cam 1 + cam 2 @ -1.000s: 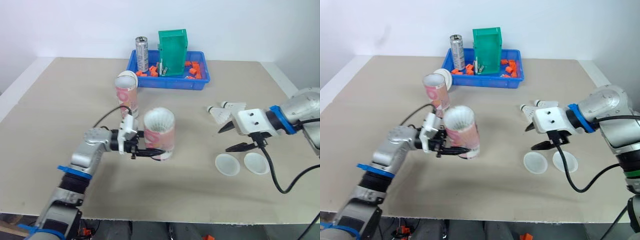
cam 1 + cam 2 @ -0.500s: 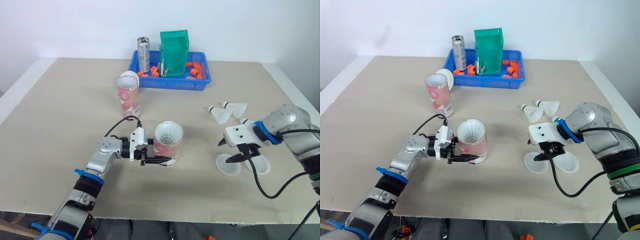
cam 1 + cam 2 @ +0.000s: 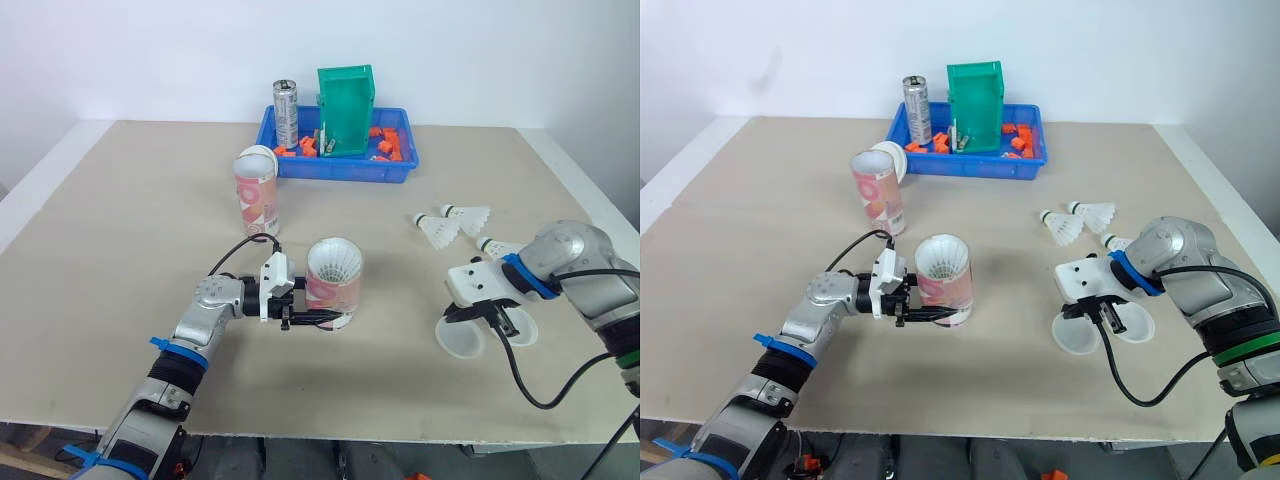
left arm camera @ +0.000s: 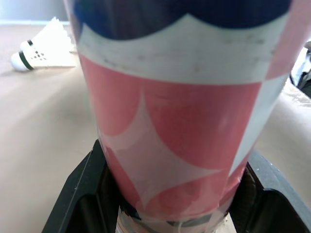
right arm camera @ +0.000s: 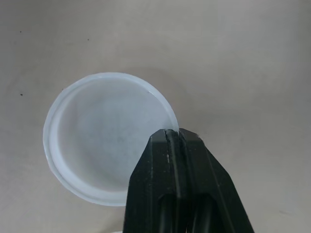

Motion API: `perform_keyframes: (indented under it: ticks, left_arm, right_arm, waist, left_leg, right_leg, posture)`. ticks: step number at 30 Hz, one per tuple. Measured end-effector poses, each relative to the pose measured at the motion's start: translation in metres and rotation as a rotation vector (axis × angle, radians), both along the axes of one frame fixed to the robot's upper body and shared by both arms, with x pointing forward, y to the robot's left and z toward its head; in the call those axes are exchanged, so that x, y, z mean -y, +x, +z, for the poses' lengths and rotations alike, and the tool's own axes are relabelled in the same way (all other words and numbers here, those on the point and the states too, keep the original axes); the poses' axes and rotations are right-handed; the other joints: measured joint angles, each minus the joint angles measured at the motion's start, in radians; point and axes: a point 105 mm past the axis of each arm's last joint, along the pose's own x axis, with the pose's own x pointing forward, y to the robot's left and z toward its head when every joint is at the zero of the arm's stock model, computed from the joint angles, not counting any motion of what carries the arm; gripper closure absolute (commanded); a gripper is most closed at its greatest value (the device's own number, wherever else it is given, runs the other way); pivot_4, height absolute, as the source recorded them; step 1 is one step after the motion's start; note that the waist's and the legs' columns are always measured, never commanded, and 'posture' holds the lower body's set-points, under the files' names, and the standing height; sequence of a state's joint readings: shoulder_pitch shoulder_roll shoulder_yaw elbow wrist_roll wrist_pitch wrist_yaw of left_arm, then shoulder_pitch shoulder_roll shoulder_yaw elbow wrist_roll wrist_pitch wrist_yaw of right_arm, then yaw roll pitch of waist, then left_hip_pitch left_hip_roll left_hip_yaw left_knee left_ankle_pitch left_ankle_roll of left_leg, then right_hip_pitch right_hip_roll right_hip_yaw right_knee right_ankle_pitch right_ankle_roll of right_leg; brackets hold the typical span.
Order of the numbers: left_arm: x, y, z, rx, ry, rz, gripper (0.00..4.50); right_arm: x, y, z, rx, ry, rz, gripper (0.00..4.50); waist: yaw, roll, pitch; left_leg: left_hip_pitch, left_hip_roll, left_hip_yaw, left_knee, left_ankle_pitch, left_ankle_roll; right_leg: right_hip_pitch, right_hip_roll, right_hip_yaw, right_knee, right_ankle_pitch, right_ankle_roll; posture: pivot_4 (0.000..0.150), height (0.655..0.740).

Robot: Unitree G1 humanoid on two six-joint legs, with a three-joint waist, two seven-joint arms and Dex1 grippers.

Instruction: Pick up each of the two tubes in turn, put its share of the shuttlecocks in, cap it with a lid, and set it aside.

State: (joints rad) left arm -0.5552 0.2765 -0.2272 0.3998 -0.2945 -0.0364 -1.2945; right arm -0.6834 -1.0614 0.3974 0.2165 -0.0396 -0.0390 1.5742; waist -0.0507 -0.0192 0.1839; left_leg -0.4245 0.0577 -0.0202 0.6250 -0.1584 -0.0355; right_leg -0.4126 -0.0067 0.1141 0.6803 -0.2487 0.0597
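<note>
At frame centre the left gripper (image 3: 316, 319) clamps the pink-and-white cardboard tube (image 3: 331, 290), shuttlecocks (image 3: 333, 262) inside; lower right, the right gripper (image 5: 172, 134) pinches the rim of a translucent white plastic lid (image 5: 102, 141). Carry the lid level, centre it over the mouth, then press squarely

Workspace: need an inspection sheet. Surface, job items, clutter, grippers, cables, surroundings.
Surface: beige table.
Job's things: held tube, uncapped, shuttlecocks inside. Second tube upright behind it, white top. Three loose shuttlecocks and two lids on the table's right side.
Clutter: blue tray at the far edge, holding a green bin, a can and orange pieces.
Grippers: left gripper shut on the held tube's base. Right gripper shut on the rim of one lid.
Cables: black cable loops off the left wrist. Second cable loops from the right gripper back to the right arm.
Surroundings: white wall behind.
</note>
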Motion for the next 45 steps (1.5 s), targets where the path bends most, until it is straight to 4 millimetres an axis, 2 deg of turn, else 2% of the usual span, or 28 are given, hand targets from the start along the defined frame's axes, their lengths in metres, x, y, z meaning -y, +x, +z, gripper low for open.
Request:
perform_keyframes:
  ticks: [3,6,9,14,15,18,19,20,22,25,29,35,41,45]
  left_arm:
    - [-0.001,-0.001,0.001,-0.009,0.015,-0.014,1.92]
    - [-0.002,-0.002,0.002,-0.014,0.028,-0.027,1.92]
    - [-0.002,-0.002,0.002,-0.02,0.033,-0.033,1.92]
    - [-0.003,-0.001,0.003,-0.022,0.042,-0.043,1.92]
    - [-0.004,-0.001,0.003,-0.025,0.048,-0.047,1.92]
    - [-0.005,-0.001,0.002,-0.031,0.052,-0.051,1.92]
    - [-0.007,0.001,0.003,-0.03,0.057,-0.052,1.92]
    - [-0.006,0.002,0.003,-0.029,0.063,-0.057,1.92]
    - [-0.004,0.001,0.002,-0.033,0.057,-0.066,1.92]
    - [-0.002,0.0,0.003,-0.031,0.058,-0.076,1.92]
    - [-0.001,-0.001,0.003,-0.031,0.064,-0.085,1.92]
    - [-0.002,-0.001,0.004,-0.038,0.071,-0.089,1.92]
    - [-0.002,-0.001,0.004,-0.035,0.074,-0.09,1.92]
    - [-0.003,-0.001,0.004,-0.033,0.077,-0.091,1.92]
  right_arm:
    - [-0.008,-0.001,0.004,-0.002,0.03,0.008,4.43]
    - [-0.028,-0.004,0.019,0.018,0.093,0.055,4.43]
    - [-0.048,-0.006,0.045,0.07,0.168,0.116,4.43]
    - [-0.073,-0.007,0.104,0.197,0.283,0.194,4.43]
    - [-0.094,-0.012,0.137,0.268,0.345,0.278,4.43]
    - [-0.112,-0.015,0.152,0.301,0.38,0.346,4.43]
    - [-0.131,-0.015,0.163,0.313,0.419,0.402,4.43]
    - [-0.142,-0.017,0.168,0.315,0.433,0.437,4.43]
    - [-0.159,-0.018,0.172,0.31,0.444,0.485,4.43]
    - [-0.173,-0.008,0.16,0.292,0.406,0.508,4.43]
    - [-0.182,-0.001,0.145,0.278,0.342,0.546,4.43]
    - [-0.183,0.007,0.139,0.321,0.257,0.6,4.43]
    - [-0.183,0.006,0.143,0.328,0.232,0.638,4.43]
    - [-0.187,0.006,0.166,0.356,0.258,0.634,4.43]
  waist:
    - [0.0,0.0,0.0]
    - [-0.001,0.0,0.0]
    - [-0.001,0.0,0.0]
    - [-0.003,0.001,0.0]
    - [-0.005,0.001,0.0]
    - [-0.006,-0.002,-0.002]
    - [-0.013,0.0,-0.002]
    - [-0.016,0.0,-0.003]
    - [-0.015,-0.001,-0.003]
    - [-0.012,-0.003,-0.004]
    - [-0.009,-0.003,-0.004]
    - [-0.009,-0.003,-0.004]
    - [-0.01,-0.003,-0.004]
    - [-0.01,-0.003,-0.004]
  left_leg:
    - [0.0,0.0,0.0,-0.003,0.0,0.0]
    - [0.0,0.0,-0.001,-0.005,0.0,0.0]
    - [0.0,0.0,-0.001,-0.006,-0.001,-0.001]
    - [0.0,0.0,-0.001,-0.005,-0.001,-0.002]
    - [0.001,0.001,-0.001,-0.006,-0.001,-0.001]
    - [0.001,0.001,-0.002,-0.006,-0.002,-0.002]
    - [0.001,0.001,-0.001,-0.006,-0.002,-0.002]
    - [0.001,0.001,-0.002,-0.006,-0.002,-0.002]
    - [0.001,0.001,-0.003,-0.006,-0.002,-0.002]
    - [0.0,0.0,-0.003,-0.006,-0.002,-0.003]
    - [0.0,0.0,-0.004,-0.007,-0.002,-0.003]
    - [0.0,0.0,-0.004,-0.007,-0.004,-0.003]
    - [0.0,0.0,-0.004,-0.007,-0.004,-0.003]
    - [0.0,0.001,-0.004,-0.007,-0.004,-0.003]
  right_leg:
    - [0.0,0.0,0.0,0.0,-0.002,-0.001]
    - [-0.001,0.001,0.0,0.0,-0.003,-0.001]
    - [-0.001,0.001,0.0,0.0,-0.004,-0.001]
    - [-0.002,0.001,0.0,0.0,-0.004,-0.002]
    - [-0.001,0.001,-0.001,0.0,-0.005,-0.003]
    - [-0.001,0.001,-0.002,0.0,-0.005,-0.004]
    - [-0.001,0.0,-0.002,0.0,-0.005,-0.004]
    - [-0.001,0.001,-0.002,0.0,-0.005,-0.003]
    - [0.0,0.001,-0.003,0.0,-0.005,-0.004]
    - [0.0,0.0,-0.003,0.0,-0.006,-0.003]
    - [-0.001,0.001,-0.003,0.0,-0.007,-0.002]
    - [0.0,0.001,-0.003,0.0,-0.007,-0.001]
    - [0.0,0.001,-0.003,0.0,-0.008,-0.003]
    - [-0.001,0.001,-0.003,0.0,-0.008,-0.004]
  posture:
    - [0.15,0.7362]
    - [0.15,0.7362]
    - [0.15,0.7362]
    - [0.15,0.7362]
    - [0.15,0.7362]
    - [0.15,0.7362]
    - [0.15,0.7362]
    - [0.15,0.7362]
    - [0.15,0.7362]
    - [0.15,0.7362]
    - [0.15,0.7362]
    - [0.15,0.7362]
    - [0.15,0.7362]
    - [0.15,0.7362]
